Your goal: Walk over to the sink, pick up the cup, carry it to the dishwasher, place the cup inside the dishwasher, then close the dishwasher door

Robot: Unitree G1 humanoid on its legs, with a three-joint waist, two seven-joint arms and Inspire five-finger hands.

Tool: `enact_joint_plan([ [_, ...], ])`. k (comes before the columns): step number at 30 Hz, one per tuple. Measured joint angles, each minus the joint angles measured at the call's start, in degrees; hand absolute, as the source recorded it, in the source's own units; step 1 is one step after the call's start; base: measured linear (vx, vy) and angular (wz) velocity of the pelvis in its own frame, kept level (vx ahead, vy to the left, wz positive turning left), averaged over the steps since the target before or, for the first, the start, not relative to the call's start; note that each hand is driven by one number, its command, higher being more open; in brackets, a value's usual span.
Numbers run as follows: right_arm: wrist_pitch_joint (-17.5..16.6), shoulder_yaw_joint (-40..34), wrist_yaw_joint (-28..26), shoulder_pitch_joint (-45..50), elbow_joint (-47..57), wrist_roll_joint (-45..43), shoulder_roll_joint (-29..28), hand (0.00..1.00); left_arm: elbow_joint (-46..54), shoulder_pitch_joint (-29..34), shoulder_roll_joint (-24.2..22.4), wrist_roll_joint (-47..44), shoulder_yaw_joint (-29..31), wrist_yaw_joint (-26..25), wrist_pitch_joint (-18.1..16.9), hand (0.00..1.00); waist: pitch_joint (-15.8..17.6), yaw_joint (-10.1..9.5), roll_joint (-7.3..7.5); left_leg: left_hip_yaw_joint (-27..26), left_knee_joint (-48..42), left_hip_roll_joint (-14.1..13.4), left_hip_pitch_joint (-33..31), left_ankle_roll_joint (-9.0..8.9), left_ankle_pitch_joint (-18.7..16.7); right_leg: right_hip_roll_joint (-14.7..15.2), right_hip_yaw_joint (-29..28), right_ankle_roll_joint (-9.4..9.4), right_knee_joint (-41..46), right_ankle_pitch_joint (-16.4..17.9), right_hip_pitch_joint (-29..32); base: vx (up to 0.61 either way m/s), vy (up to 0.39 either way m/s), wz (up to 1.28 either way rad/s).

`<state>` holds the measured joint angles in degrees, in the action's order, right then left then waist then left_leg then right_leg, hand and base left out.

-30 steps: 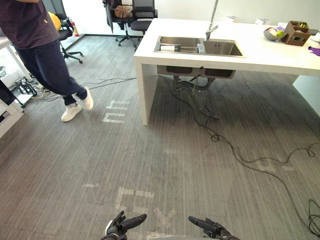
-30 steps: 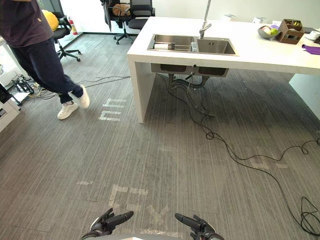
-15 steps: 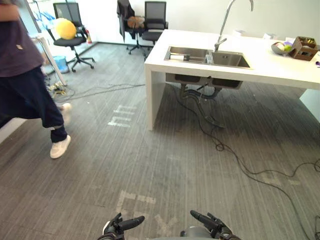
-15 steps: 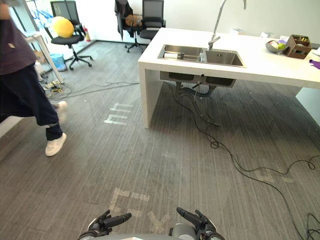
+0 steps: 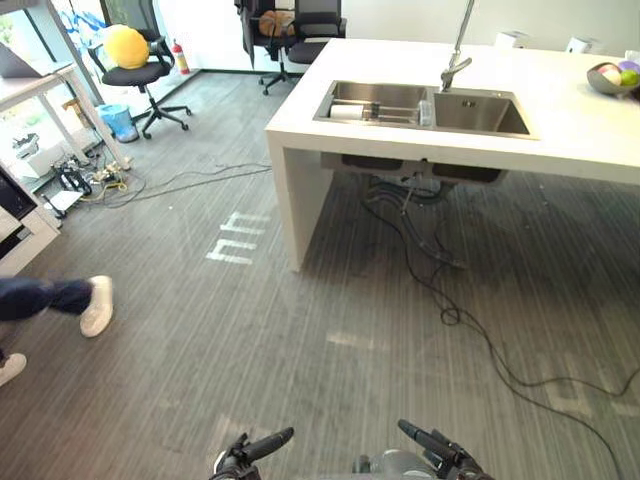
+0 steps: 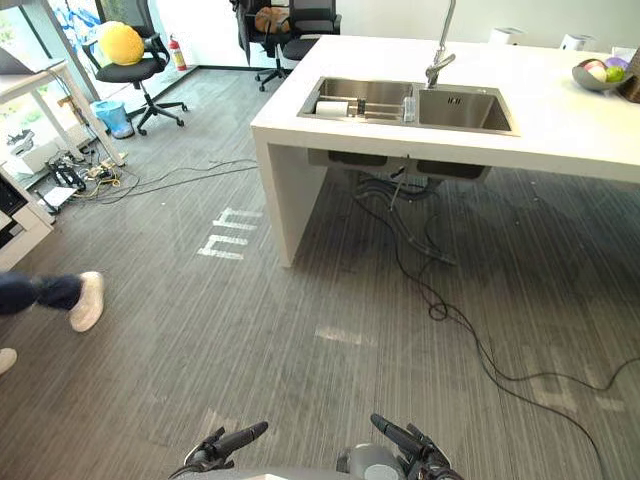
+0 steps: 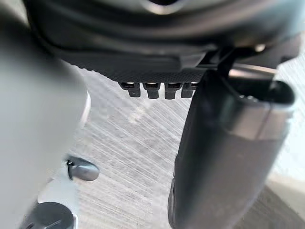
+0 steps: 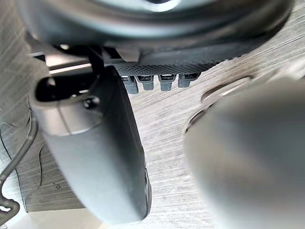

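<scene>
A steel sink (image 5: 420,106) with two rectangular basins sits in the white tabletop (image 5: 570,130); a pale cylinder in its left basin may be the cup (image 5: 345,112). One grey bowl (image 5: 608,82) holds round fruit. The left hand (image 5: 262,446) and right hand (image 5: 432,443) hang over the striped floor (image 5: 300,340), fingers straight, empty.

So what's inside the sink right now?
In the sink, a pale cylinder lies in the left basin; a small clear item stands by the divider. The rim hides the basins' near floor.

Bright daylight comes in from far left of the counter (image 5: 570,115). Dark shadow lies under it. The floor (image 5: 350,340) in front shines.
</scene>
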<state>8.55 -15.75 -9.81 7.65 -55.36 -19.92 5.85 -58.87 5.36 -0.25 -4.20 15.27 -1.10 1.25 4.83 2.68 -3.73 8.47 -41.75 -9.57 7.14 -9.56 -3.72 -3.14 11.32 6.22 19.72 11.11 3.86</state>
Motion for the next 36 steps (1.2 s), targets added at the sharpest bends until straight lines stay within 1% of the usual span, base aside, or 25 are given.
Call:
enact_joint_plan([
  [1,-0.19,0.92,0.14,-0.39,0.08,-0.14,-0.05,1.0,0.01,-0.01,-0.04,0.76,0.11,-0.27,-0.37,1.0,0.07,-0.18,0.07,-0.71,-5.47,-0.32,-2.5,0.19,5.32,-0.61,-0.62,0.42,-2.06,0.24,-2.29,0.42,-0.044,-0.14],
  [3,-1.2,2.61,1.26,-0.64,0.08,-0.58,-0.79,1.0,1.08,-0.07,0.63,-1.09,0.8,-0.17,0.69,1.0,0.58,-0.5,0.44,-4.53,-20.69,-1.36,-9.4,2.1,0.95,-1.43,-1.84,0.7,-6.82,0.39,-9.08,0.4,-0.022,-0.2],
  [5,-2.71,2.88,1.85,-0.98,0.07,-0.98,-1.83,1.0,2.75,-0.32,1.07,-2.56,1.15,-0.66,1.9,1.0,1.16,-1.81,1.58,-10.1,-23.69,-1.2,-16.39,4.97,-6.15,-0.13,-4.03,0.64,-11.75,0.36,-16.23,0.4,0.026,-0.41],
  [8,-3.42,3.75,2.02,-2.15,0.19,-0.5,-2.78,1.0,6.29,-0.95,1.33,4.23,-1.3,-1.49,-0.57,1.0,2.43,-3.12,2.5,-18.61,-9.37,-1.32,-23.4,8.09,-10.18,3.64,-6.1,-0.17,-13.74,0.6,-20.63,0.41,0.128,-0.47],
  [9,-3.56,4.07,1.8,-1.99,0.2,0.14,-2.76,1.0,8.6,-0.56,1.87,9.62,-5.49,-3.01,-2.97,1.0,2.82,-3.22,2.86,-20.47,2.89,0.7,-23.95,7.6,-9.3,6.0,-7.24,-1.67,-13.58,1.56,-22.12,0.41,0.18,-0.41],
  [10,-3.62,4.19,1.69,-1.95,0.19,0.33,-2.59,1.0,9.46,-0.29,2.03,11.07,-7.12,-3.44,-3.56,1.0,2.82,-3.36,2.83,-20.18,7.0,1.54,-23.92,7.27,-8.39,6.65,-7.79,-2.12,-13.42,1.9,-22.43,0.42,0.256,-0.5],
  [11,-3.66,4.97,1.15,-1.96,0.23,1.62,-1.9,1.0,13.23,0.91,2.34,14.56,-12.34,-5.66,-4.84,1.0,2.62,-3.67,1.81,-17.86,21.24,3.0,-23.41,5.44,-4.76,7.52,-10.44,-3.07,-13.37,4.03,-23.02,0.45,0.34,-0.81],
  [12,-3.81,6.04,0.44,-2.87,-0.98,2.93,-1.32,1.0,16.86,0.95,3.16,17.23,-16.91,-8.29,-5.36,1.0,2.72,-4.24,1.12,-17.6,22.91,3.61,-22.92,5.73,4.46,8.23,-14.43,-4.38,-13.79,6.2,-23.58,0.55,0.433,-0.83],
  [14,-3.57,7.68,-0.51,-4.49,-2.09,4.65,-1.1,1.0,20.37,-1.95,4.28,19.54,-21.4,-11.51,-5.82,1.0,3.0,-3.26,1.24,-17.17,19.34,4.26,-25.82,7.82,2.83,6.71,-19.69,-5.2,-10.76,5.88,-21.68,0.44,0.304,-0.2],
  [17,-3.38,9.03,-1.01,-5.19,-4.76,7.91,-0.71,1.0,24.97,-6.28,5.18,31.07,-25.33,-21.11,-11.2,1.0,3.05,-2.56,2.77,-18.9,18.99,7.27,-25.6,11.45,1.74,9.45,-21.88,-6.77,-7.51,4.71,-19.52,0.34,0.172,0.03],
  [18,-3.18,9.37,-1.01,-5.28,-4.9,8.59,-0.42,1.0,26.74,-7.08,6.05,34.85,-26.09,-23.13,-12.22,1.0,3.03,-2.51,2.8,-19.73,19.64,7.82,-24.02,12.09,1.41,10.21,-22.36,-8.0,-6.17,3.92,-19.54,0.55,0.178,-0.24],
  [19,-3.48,9.19,-1.06,-5.03,-4.71,11.33,-0.85,1.0,34.26,-10.15,10.54,40.19,-28.33,-25.11,-12.87,1.0,2.85,-1.35,2.79,-20.13,20.7,8.16,-19.55,12.47,1.14,10.09,-21.17,-10.03,-0.49,-0.45,-19.78,0.52,0.131,-0.15],
  [22,-3.54,7.06,-0.27,-2.96,-3.85,10.39,-1.8,1.0,41.13,-15.99,13.94,43.57,-32.26,-25.03,-16.12,1.0,-1.79,-0.45,3.71,-19.53,28.54,10.14,-13.6,12.45,1.13,10.49,-17.56,-13.69,14.24,-7.48,-13.63,0.41,0.108,0.25],
  [23,-3.01,6.39,0.23,-2.89,-3.81,10.18,-1.49,1.0,44.01,-18.44,14.03,44.71,-34.27,-24.56,-17.35,1.0,-2.17,-0.11,4.72,-19.34,31.61,11.67,-10.49,12.59,1.02,11.34,-16.79,-15.61,20.74,-13.02,-10.83,0.24,0.03,0.24],
  [24,-2.83,5.72,0.23,-2.93,-3.8,10.09,-1.47,1.0,44.97,-19.34,14.04,44.73,-35.37,-23.99,-17.39,1.0,-2.09,-0.1,4.89,-19.28,32.44,12.25,-9.09,12.85,0.85,11.79,-15.72,-15.75,22.93,-16.25,-10.03,0.31,0.054,0.22],
  [25,-2.02,4.27,0.15,-2.85,-3.77,10.09,-1.41,1.0,45.94,-21.1,13.96,45.62,-38.04,-22.86,-17.37,1.0,-2.02,0.12,4.88,-19.17,34.68,12.93,-5.5,13.39,0.45,13.73,-12.16,-15.07,26.91,-25.42,-8.57,0.34,0.029,0.02],
  [26,-1.34,3.45,-0.36,-3.02,-3.44,10.48,-0.31,1.0,46.56,-23.13,13.75,48.46,-40.3,-22.47,-17.36,1.0,-2.12,0.27,4.17,-18.69,36.58,12.68,-2.0,13.38,-1.32,15.96,-9.17,-12.89,34.51,-30.79,-4.73,0.35,0.015,-0.09],
  [27,-1.36,3.52,-0.62,-3.22,-2.86,10.8,-0.3,1.0,46.7,-24.07,13.99,49.6,-40.66,-22.54,-17.41,1.0,-1.74,0.38,4.85,-19.09,36.54,12.86,-0.92,13.22,-2.17,16.72,-8.53,-10.63,39.98,-25.46,-1.69,0.35,-0.032,-0.21],
  [28,-1.64,3.6,-0.94,-3.03,-2.15,11.1,-0.24,1.0,46.61,-24.94,13.65,51.1,-40.88,-22.52,-17.16,1.0,-1.34,1.0,5.03,-18.93,36.43,12.3,0.49,12.98,-3.13,16.49,-7.88,-8.28,45.72,-16.42,2.45,0.32,-0.064,-0.01],
  [29,-1.53,3.5,-0.97,-2.57,-1.3,11.06,0.0,1.0,46.2,-25.79,13.2,52.55,-41.09,-22.52,-17.01,1.0,-0.65,2.36,4.02,-17.91,36.52,10.3,2.13,12.33,-4.04,14.25,-5.7,-7.0,47.43,-7.8,6.95,0.36,-0.105,0.13],
  [30,-0.2,2.87,-1.3,-2.4,0.12,10.3,0.07,1.0,44.77,-27.98,13.08,53.31,-41.71,-22.5,-16.98,1.0,0.21,3.02,3.69,-17.6,36.53,8.37,3.58,11.98,-4.35,12.48,-4.07,-7.16,44.33,-2.68,11.39,0.29,-0.115,0.19],
  [32,0.41,3.01,-0.69,-1.51,1.17,9.16,0.08,1.0,43.73,-30.39,13.54,53.6,-42.2,-22.32,-16.89,1.0,0.64,3.26,3.62,-17.69,36.36,6.91,5.0,11.79,-4.46,12.25,-2.4,-8.03,34.61,-0.62,15.1,0.31,-0.182,0.1],
  [33,0.78,3.22,-0.11,-0.63,3.06,7.93,-0.23,1.0,43.7,-31.91,13.78,53.64,-42.17,-22.13,-16.41,1.0,0.91,3.48,3.74,-17.84,35.82,5.58,6.77,10.14,-5.55,12.43,-1.38,-8.31,23.83,-0.81,15.75,0.46,-0.302,0.11],
  [35,3.05,5.5,0.42,0.46,5.45,7.75,-0.45,1.0,43.88,-34.26,13.72,53.59,-42.27,-21.01,-15.24,1.0,0.61,3.14,5.68,-19.19,33.31,4.6,9.48,6.24,-9.91,13.33,-2.27,-8.2,3.61,-7.05,13.5,0.44,-0.289,0.06],
  [36,4.44,6.22,-0.06,0.17,5.92,7.41,1.38,1.0,43.91,-34.2,12.24,53.21,-41.91,-20.3,-13.44,1.0,0.99,2.98,3.1,-21.27,31.42,1.48,10.71,3.78,-12.86,10.93,-0.78,-5.67,1.97,-13.05,11.53,0.34,-0.198,-0.04],
])
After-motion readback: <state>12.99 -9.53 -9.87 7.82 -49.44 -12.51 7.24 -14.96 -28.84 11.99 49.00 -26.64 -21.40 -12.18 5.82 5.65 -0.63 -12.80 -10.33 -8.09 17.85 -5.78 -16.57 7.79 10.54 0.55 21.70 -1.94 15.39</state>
